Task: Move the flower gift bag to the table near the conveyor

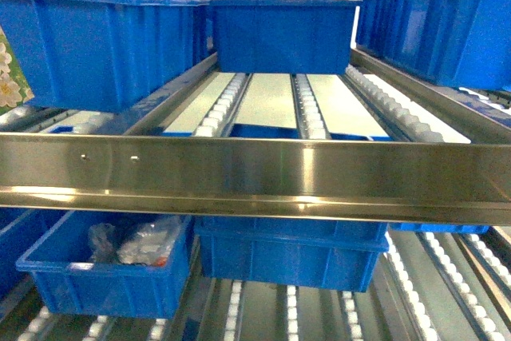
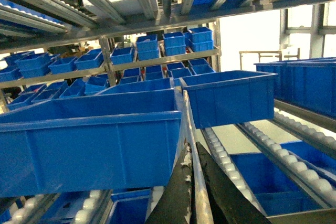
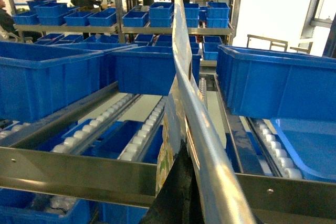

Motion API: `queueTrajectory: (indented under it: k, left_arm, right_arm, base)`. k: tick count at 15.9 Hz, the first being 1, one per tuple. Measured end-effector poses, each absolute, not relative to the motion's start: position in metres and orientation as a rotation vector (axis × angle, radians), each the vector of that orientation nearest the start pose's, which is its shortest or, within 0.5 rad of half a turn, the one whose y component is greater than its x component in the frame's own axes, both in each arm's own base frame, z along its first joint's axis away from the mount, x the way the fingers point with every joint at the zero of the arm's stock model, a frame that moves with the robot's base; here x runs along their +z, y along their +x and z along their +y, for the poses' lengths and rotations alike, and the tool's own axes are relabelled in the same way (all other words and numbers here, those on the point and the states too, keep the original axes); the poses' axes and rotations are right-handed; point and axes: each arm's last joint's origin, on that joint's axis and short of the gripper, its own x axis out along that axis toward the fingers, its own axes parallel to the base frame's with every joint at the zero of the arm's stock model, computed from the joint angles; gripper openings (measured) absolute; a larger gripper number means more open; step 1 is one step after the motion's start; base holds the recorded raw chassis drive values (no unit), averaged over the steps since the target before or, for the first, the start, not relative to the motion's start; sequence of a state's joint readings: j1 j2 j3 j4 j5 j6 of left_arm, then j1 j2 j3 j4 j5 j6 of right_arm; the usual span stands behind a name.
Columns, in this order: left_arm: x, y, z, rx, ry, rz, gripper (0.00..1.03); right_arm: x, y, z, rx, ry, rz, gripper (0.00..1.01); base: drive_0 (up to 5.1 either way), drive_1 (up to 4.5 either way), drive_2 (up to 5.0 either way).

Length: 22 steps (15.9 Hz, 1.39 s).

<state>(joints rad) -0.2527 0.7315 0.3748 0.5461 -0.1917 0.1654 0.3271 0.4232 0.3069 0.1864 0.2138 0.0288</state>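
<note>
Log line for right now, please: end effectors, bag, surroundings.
left end effector: shut on flower gift bag | right end effector: shut on bag | facing: conveyor, blue bins | table: not in view

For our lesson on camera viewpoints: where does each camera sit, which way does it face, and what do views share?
Head: on the robot, facing the steel ledge and conveyor; no arm shows.
Left wrist: before the ledge, facing along the rollers; left gripper shut on the flower gift bag's thin edge.
Right wrist: before the ledge, facing likewise; the bag and right gripper show.
Shared: all three see the middle blue bin.
</note>
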Motion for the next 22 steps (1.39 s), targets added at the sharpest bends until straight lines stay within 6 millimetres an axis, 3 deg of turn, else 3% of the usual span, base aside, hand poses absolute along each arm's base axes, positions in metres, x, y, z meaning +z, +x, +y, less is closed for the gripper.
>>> queueTrajectory:
  k: [22]
  left_arm:
    - [0.2686,0.1646,-0.0368,-0.046,0.123,-0.189,0.02]
  right_arm:
    - [0.2499,0.1204,0.0344,0.114,0.048,-0.067,0.02]
  base:
    - [-4.9,2.33,2.6]
